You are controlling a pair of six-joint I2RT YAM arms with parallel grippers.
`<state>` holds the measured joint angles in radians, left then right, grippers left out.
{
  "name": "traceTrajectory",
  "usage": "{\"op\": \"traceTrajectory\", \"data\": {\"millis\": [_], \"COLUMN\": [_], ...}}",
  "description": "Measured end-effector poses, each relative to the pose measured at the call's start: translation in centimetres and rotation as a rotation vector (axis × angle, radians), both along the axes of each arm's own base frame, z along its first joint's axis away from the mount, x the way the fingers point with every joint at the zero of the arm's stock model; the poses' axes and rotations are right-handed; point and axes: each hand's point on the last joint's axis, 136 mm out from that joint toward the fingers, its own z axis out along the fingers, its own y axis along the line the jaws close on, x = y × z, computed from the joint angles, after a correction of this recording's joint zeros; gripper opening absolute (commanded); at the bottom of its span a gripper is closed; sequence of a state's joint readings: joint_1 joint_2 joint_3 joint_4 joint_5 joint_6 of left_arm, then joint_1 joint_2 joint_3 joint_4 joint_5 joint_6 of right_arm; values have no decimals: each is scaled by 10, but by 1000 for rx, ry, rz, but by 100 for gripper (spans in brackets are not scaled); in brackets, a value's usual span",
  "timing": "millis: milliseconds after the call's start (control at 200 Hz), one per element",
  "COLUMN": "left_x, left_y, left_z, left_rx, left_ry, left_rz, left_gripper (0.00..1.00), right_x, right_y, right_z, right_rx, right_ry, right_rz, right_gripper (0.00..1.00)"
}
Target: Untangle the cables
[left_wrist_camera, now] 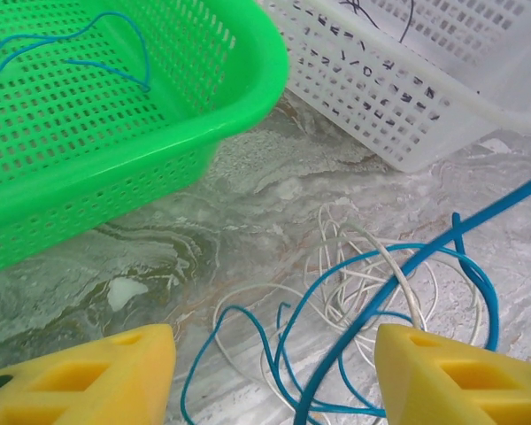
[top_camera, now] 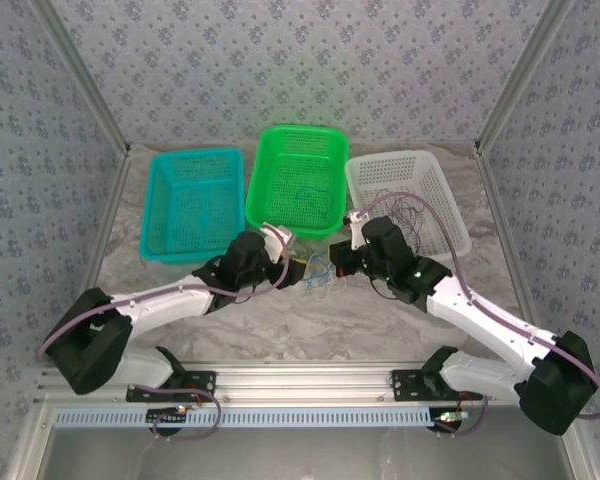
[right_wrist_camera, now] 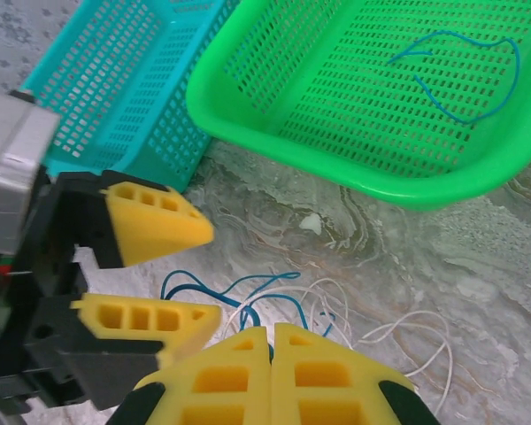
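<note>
The cables lie tangled on the marble tabletop between my two grippers: a blue cable [left_wrist_camera: 425, 255] and a pale whitish cable [left_wrist_camera: 402, 282] looped through each other, the tangle [top_camera: 320, 272] small in the top view. My right gripper [right_wrist_camera: 273, 341] is shut on the blue cable [right_wrist_camera: 196, 289], and one blue strand runs taut from it up across the left wrist view. My left gripper [left_wrist_camera: 274, 372] is open well above the table, its yellow fingers [left_wrist_camera: 80, 376] straddling the blue and white loops. In the right wrist view the left gripper [right_wrist_camera: 212, 270] stands close to the left.
Three baskets stand behind the tangle: a teal basket [top_camera: 193, 203], a green basket [top_camera: 298, 178] holding a loose blue cable [right_wrist_camera: 460, 71], and a white basket [top_camera: 405, 200] holding dark thin cables. The green basket's rim [left_wrist_camera: 248, 97] is close ahead of the left gripper.
</note>
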<state>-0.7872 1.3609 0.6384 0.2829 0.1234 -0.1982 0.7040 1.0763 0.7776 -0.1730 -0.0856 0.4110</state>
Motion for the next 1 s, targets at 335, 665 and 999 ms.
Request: {"op": "traceTrajectory", "data": {"millis": [335, 665, 999], "left_x": [0, -1, -4], "left_y": [-24, -19, -8], "left_z": [-8, -12, -5], "left_rx": [37, 52, 65], "left_ry": [23, 51, 89], "left_rz": [-129, -121, -74], "left_gripper": [5, 0, 0], "right_x": [-2, 1, -2], "right_y": [-9, -21, -7], "right_z": [-1, -34, -44], "right_rx": [30, -23, -51], "right_ry": [9, 121, 113], "right_rz": [3, -60, -18], "right_gripper": [7, 78, 87]}}
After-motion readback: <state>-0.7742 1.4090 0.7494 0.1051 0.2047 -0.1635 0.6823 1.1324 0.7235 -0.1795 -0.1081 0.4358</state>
